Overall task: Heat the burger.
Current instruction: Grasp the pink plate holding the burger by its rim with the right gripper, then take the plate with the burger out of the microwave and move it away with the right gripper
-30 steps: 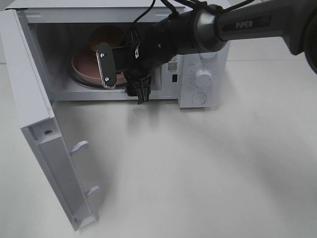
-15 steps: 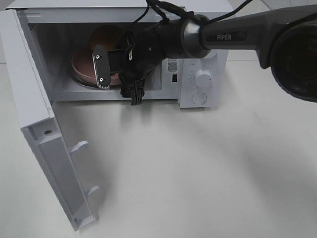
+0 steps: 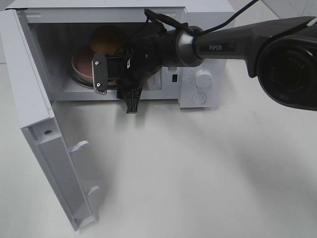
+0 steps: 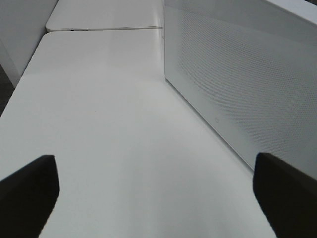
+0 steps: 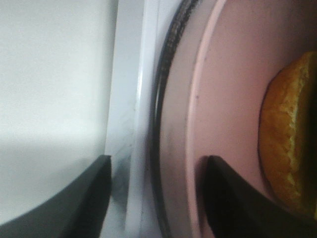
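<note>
Inside the microwave (image 3: 198,29), burger (image 3: 106,39) upright on plate (image 3: 81,67); right claw (image 5: 154,191) part-open astride plate rim.

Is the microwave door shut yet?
No: in the high view the microwave door hangs wide open, with the burger on its pink plate visible inside.

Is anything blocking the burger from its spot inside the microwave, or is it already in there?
Nothing visible blocks it. The burger already sits on the pink plate inside the microwave, whose door stands open. The right gripper straddles the plate's near rim.
</note>
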`<action>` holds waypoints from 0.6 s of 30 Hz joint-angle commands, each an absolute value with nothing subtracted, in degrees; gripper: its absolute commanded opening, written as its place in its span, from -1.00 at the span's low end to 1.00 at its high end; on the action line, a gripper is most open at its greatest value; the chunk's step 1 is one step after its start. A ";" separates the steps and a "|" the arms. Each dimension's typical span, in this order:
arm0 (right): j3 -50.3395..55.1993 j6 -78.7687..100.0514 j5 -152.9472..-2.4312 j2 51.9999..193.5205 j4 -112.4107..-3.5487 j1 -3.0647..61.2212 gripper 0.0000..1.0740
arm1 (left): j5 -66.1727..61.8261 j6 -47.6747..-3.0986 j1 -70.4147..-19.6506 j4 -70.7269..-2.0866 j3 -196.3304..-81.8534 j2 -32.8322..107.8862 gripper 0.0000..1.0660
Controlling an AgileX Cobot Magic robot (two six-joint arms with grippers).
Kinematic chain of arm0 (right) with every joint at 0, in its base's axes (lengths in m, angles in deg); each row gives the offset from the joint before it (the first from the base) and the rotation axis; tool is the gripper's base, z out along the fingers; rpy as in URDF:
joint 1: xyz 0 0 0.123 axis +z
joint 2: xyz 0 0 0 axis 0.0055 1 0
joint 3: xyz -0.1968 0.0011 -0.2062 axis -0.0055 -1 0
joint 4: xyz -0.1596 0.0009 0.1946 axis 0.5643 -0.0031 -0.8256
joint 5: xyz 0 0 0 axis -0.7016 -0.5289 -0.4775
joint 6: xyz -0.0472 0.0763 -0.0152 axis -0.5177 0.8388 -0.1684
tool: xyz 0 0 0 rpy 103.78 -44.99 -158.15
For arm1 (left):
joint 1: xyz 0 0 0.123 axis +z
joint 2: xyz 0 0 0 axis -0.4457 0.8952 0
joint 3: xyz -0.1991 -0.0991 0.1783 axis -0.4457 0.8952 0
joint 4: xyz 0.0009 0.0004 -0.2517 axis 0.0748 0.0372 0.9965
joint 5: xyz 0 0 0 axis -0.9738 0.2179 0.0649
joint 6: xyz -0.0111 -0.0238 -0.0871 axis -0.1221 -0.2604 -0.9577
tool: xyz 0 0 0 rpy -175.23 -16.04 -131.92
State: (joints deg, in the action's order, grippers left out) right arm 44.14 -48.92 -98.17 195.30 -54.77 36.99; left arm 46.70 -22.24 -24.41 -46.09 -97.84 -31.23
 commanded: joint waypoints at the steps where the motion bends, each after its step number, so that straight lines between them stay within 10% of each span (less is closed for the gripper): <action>1: 44.54 -49.26 -98.63 195.12 -55.23 36.81 -0.39 | 46.13 -22.06 -24.41 -46.26 -97.61 -32.49 0.87; 7: 44.54 -49.32 -99.78 194.44 -55.23 36.81 -1.00 | 46.13 -22.06 -24.41 -46.26 -97.61 -32.49 0.87; 18: 43.40 -53.96 -104.36 190.94 -55.23 36.87 -1.00 | 46.13 -22.01 -24.41 -46.26 -97.61 -32.49 0.87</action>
